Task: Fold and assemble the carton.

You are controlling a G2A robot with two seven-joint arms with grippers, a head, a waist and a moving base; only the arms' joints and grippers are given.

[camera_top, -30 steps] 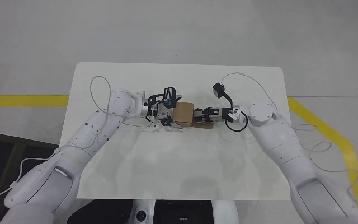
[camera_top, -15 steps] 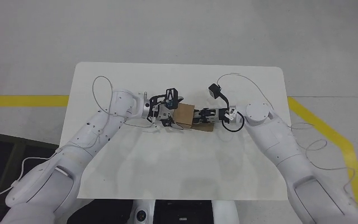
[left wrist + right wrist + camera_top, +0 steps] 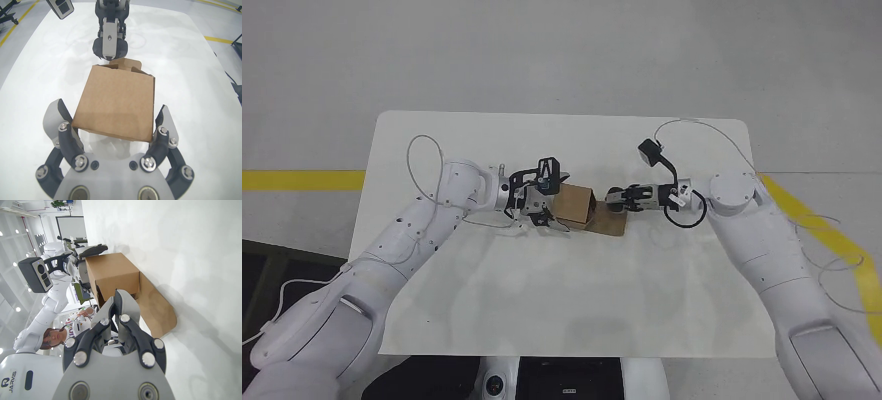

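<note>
The carton point(image 3: 572, 205) lies about the middle of the table point(image 3: 442, 300), a little closer to the far edge than to the near one. Its long axis runs almost parallel to these two edges, from one of my hands to the other. My left gripper point(image 3: 111, 108) has the closed end, the one toward the table's left edge. Its jaws stand wide apart with one pressed on each side wall, so I judge it is clamped on the carton and keeps it in place. The open end looks toward the table's right edge. There the big flap point(image 3: 160, 313) with its rounded tip lies flat on the table and points away from the box. My right gripper point(image 3: 116, 292) is just at this open mouth, above the root of the flap. Its jaws are pressed together and hold nothing. The coming move, as I judge it, is to lift the flap and turn it into the mouth. The right hand is clearly nearer to the flap and it is free, so this work should be for it, pushing along the long axis against the left hand.
</note>
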